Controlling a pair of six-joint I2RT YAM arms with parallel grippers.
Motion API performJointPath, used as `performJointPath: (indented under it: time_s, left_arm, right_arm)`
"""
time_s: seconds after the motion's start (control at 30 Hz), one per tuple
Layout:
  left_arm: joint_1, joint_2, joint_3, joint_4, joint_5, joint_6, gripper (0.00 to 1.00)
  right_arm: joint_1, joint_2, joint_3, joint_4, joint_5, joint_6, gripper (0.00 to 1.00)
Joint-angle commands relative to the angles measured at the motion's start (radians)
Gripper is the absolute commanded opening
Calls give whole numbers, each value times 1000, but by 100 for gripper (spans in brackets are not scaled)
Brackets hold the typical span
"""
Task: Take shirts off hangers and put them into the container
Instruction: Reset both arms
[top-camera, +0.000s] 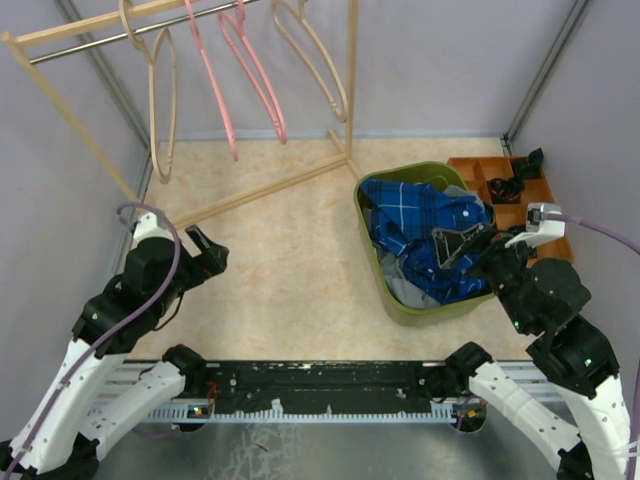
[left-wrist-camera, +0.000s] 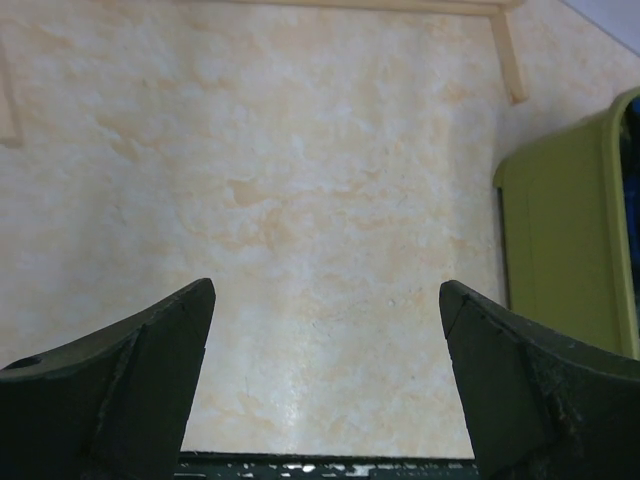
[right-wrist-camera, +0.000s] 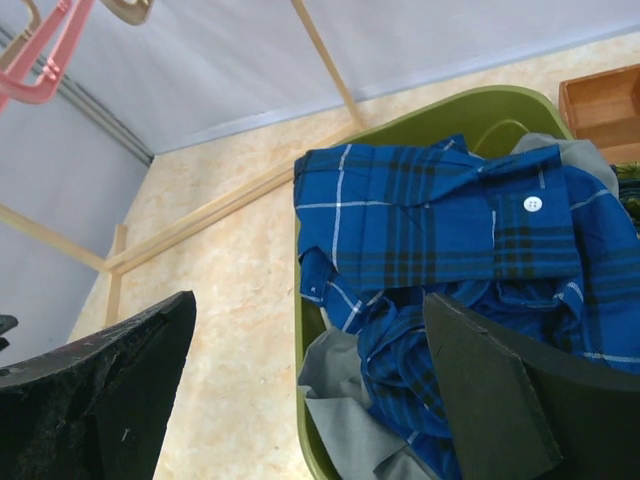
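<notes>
A blue shirt (top-camera: 420, 225) with thin white checks lies crumpled in the olive-green container (top-camera: 362, 215), on top of a grey shirt (top-camera: 400, 290). In the right wrist view the blue shirt (right-wrist-camera: 440, 215) and the grey shirt (right-wrist-camera: 345, 400) fill the container (right-wrist-camera: 480, 100). My right gripper (top-camera: 462, 245) hovers open over the container's near right part, its fingers (right-wrist-camera: 308, 320) wide apart and holding nothing. My left gripper (top-camera: 205, 255) is open above bare table at the left, (left-wrist-camera: 325, 330) empty. Pink hangers (top-camera: 255, 75) and pale wood hangers (top-camera: 160, 90) hang bare on the rod.
The wooden rack frame (top-camera: 260, 190) stands at the back left, with its base rail crossing the table toward the container. An orange compartment tray (top-camera: 515, 190) with dark clips sits behind the container on the right. Grey walls enclose the table.
</notes>
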Motion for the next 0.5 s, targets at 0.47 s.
performJointPath:
  time_s: [0.47]
  left_arm:
    - [98, 58, 74, 23, -123, 118, 99]
  right_arm:
    - [-6, 68, 77, -45, -45, -112, 97]
